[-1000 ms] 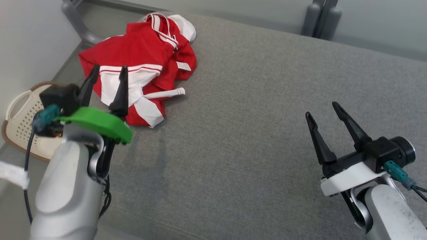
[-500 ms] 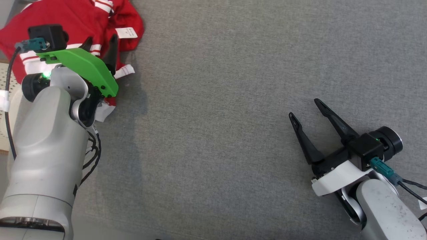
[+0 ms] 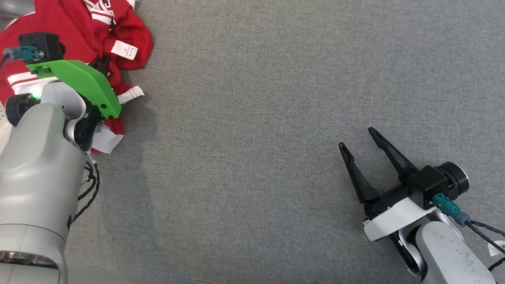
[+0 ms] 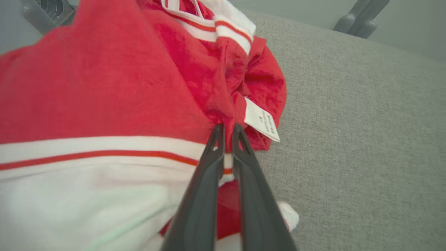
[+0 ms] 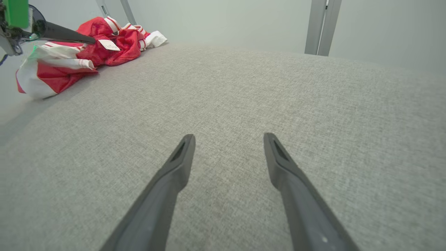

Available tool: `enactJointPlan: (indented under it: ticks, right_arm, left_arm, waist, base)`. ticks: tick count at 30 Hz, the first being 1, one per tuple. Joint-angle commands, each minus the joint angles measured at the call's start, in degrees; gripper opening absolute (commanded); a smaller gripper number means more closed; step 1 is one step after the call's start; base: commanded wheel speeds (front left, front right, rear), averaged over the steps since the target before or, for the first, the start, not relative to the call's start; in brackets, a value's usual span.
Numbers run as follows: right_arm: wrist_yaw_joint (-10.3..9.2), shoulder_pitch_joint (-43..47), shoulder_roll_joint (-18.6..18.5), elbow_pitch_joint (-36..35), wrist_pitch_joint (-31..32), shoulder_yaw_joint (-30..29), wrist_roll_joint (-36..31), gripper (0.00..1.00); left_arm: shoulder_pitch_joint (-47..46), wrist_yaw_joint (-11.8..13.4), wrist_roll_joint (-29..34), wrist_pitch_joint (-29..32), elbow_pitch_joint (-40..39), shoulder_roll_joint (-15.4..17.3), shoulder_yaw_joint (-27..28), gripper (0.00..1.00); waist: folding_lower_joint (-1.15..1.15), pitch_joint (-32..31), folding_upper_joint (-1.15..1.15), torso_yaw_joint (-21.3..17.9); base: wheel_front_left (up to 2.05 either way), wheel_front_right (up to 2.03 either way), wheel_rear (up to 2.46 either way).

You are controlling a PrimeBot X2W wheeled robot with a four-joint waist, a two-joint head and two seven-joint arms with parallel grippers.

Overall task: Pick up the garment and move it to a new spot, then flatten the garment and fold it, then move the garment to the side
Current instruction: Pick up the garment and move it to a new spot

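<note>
The garment is a crumpled red and white piece with striped trim and a white label, lying at the far left of the grey surface. It also appears in the left wrist view and the right wrist view. My left gripper is shut on a red fold of the garment beside the white label. In the head view the left gripper is mostly hidden under its green mount. My right gripper hovers open over bare fabric at the lower right, with nothing between its fingers.
The grey fabric surface stretches wide between the two arms. Grey posts stand behind its far edge against a pale wall. A grey frame part sits behind the garment.
My left gripper has gone from open over the garment to shut on a red fold. The head camera has tilted down and shifted, moving the garment toward the top left corner. The right gripper stays open.
</note>
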Motion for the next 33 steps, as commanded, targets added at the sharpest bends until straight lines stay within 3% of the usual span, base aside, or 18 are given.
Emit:
enactJointPlan:
  ticks: [1, 9, 18, 27, 33]
  right_arm:
    - [0.02, 0.6, 0.4, 0.18, 0.0, -0.2, 0.34, 1.0]
    - [0.02, 1.94, 4.22, 0.88, -0.01, -1.5, 1.47, 1.0]
    - [0.02, 4.18, 8.32, 1.51, -0.01, -3.34, 2.16, 1.0]
    - [0.02, 5.56, 10.75, 1.23, -0.01, -4.39, 2.56, 1.0]
    - [0.02, 5.55, 11.71, 0.84, -0.01, -4.58, 2.9, 1.0]
  left_arm:
    - [0.59, 0.02, -1.06, -0.47, -0.46, 1.46, -0.23, 0.0]
    - [1.03, 0.02, -4.52, -2.89, -6.79, 8.16, -0.25, 0.0]
    - [1.67, 0.05, -6.92, 0.36, -21.89, 15.95, -0.47, 0.0]
    - [5.0, 3.85, -9.66, 8.33, -48.35, 18.8, -0.26, 0.0]
    - [7.5, 8.04, -11.84, 13.66, -65.56, 16.98, -1.91, 0.0]
  waist:
    - [0.0, -2.0, 0.0, 0.43]
    - [0.0, -6.12, 0.0, -0.24]
    - [0.0, -11.13, 0.0, -4.13]
    - [0.0, -13.6, 0.0, -11.8]
    - [0.0, -13.04, 0.0, -18.32]
  base:
    - [0.0, 0.0, 0.0]
    - [0.0, 0.0, 0.0]
    - [0.0, 0.0, 0.0]
    - [0.0, 0.0, 0.0]
    - [0.0, 0.0, 0.0]
